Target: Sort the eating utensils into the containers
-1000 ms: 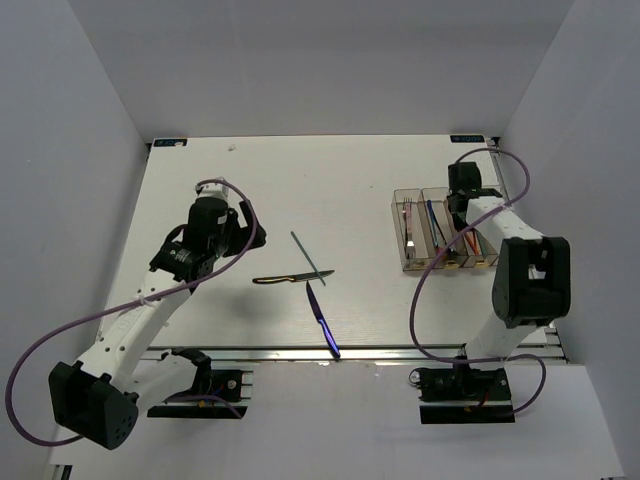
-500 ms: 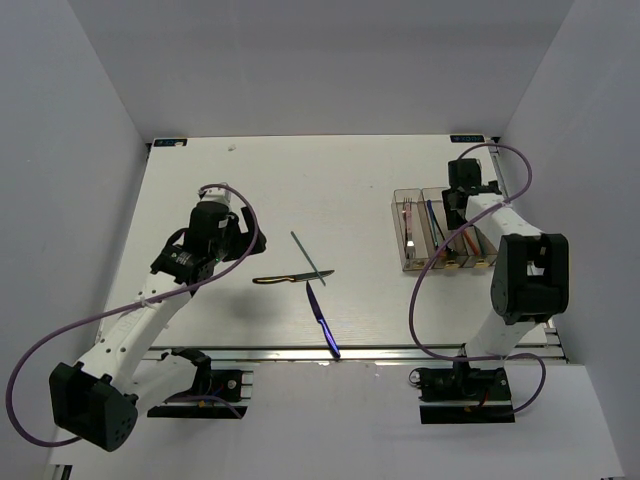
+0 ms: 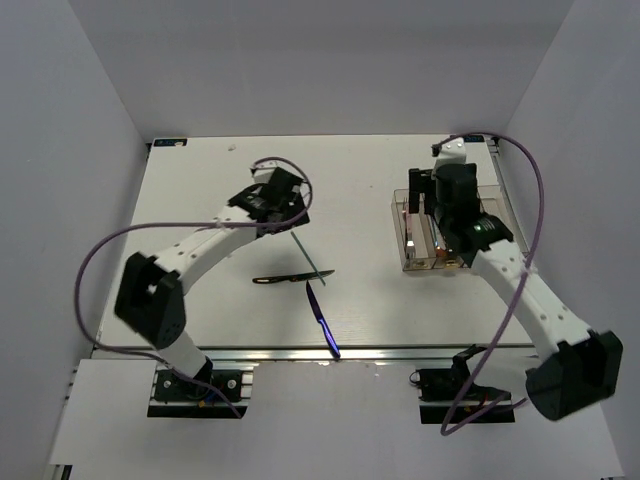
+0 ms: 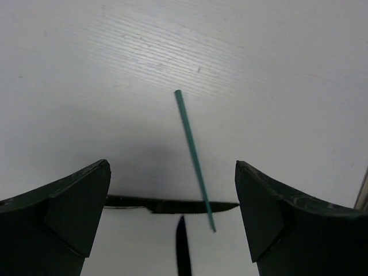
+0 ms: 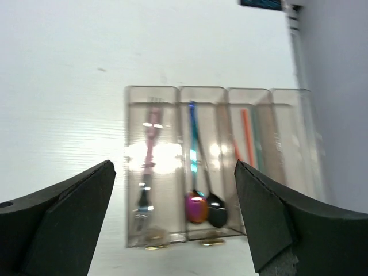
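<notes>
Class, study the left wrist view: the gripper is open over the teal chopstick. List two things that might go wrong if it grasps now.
1. The chopstick lies thin and flat on the table, so the left gripper may fail to pinch it.
2. One end crosses the dark knife, with the tip of the blue knife close by; dragging it could shift both.

A white counter (image 3: pixel 200 300) enclosed by plain pale grey walls (image 3: pixel 330 60) on three sides, evenly lit.
</notes>
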Controlling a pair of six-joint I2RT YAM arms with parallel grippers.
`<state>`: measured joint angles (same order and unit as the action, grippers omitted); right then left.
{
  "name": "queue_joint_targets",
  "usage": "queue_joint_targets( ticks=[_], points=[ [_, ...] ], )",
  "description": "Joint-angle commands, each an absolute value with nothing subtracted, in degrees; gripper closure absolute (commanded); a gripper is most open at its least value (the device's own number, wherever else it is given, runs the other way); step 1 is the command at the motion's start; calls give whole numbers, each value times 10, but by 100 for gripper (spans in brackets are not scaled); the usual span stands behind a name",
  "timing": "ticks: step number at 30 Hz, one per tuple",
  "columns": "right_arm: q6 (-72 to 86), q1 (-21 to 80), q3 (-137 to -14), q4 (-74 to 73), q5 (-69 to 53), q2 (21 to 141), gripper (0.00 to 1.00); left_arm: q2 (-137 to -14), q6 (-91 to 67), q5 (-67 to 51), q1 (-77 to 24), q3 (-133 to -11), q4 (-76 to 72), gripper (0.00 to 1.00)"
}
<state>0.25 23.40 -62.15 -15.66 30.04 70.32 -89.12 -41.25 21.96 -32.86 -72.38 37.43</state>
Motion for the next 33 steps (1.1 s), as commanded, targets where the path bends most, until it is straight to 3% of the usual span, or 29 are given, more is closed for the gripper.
queue_joint_targets(
  ticks=[1, 7, 9, 12, 16, 22, 23, 29, 31, 33],
  points=[
    [61, 208, -584, -134, 127, 658, 11, -981, -532, 345, -373, -814, 487, 2],
    [98, 211, -562, -170, 108, 604, 11, -1104, -646, 354, -420, -875, 520, 12],
    [98, 211, -550, -175, 88, 586, 11, -1118, -662, 348, -421, -873, 510, 13],
    [94, 219, -536, -171, 82, 564, 11, -1131, -662, 332, -420, -847, 468, 23],
    [91, 228, -533, -160, 65, 551, 11, -1162, -661, 306, -420, -845, 449, 24],
    [91, 233, -532, -153, 50, 542, 11, -1178, -664, 285, -420, -810, 417, 38],
    [91, 233, -531, -152, 49, 540, 11, -1179, -663, 281, -419, -805, 412, 51],
    [93, 234, -528, -149, 48, 530, 11, -1189, -663, 276, -420, -810, 419, 84],
    [93, 234, -527, -149, 47, 528, 11, -1178, -662, 277, -420, -809, 418, 100],
    [100, 234, -520, -137, 40, 526, 11, -1165, -659, 282, -420, -809, 413, 100]
  ],
)
